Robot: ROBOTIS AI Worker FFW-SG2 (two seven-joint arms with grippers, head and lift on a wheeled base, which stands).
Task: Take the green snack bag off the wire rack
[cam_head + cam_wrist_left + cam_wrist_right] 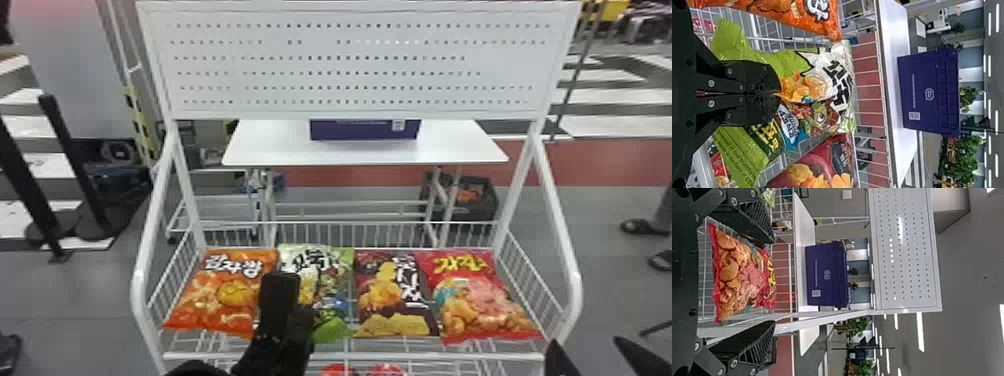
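I am facing a white wire rack [420, 356], where four snack bags are lying side by side, fronts showing, probably so that a shopper can pick by the picture. From my left to my right, they are an orange snack bag [225, 295], the green snack bag [330, 327], a dark brown snack bag [395, 322] and a red snack bag [480, 300].

My left gripper [779, 93] is reaching over the green one, its jaws pressing together on a fold in the middle of the packet. The green film is puckering and fanning out on both sides of the tips; I am likely pinching there because a raised fold is giving flat jaws something to grip. The bag is sitting in its place in the row, and I cannot tell whether the rack is bearing all its weight.

My right gripper [586, 340] is waiting by the rack's right end, jaws spreading wide around nothing, seemingly out of the way.

Behind the rack, a purple crate [826, 276] is standing on a white tabletop [450, 145]. Lifting straight up should be coming next, since the neighbours are lying close enough to snag.
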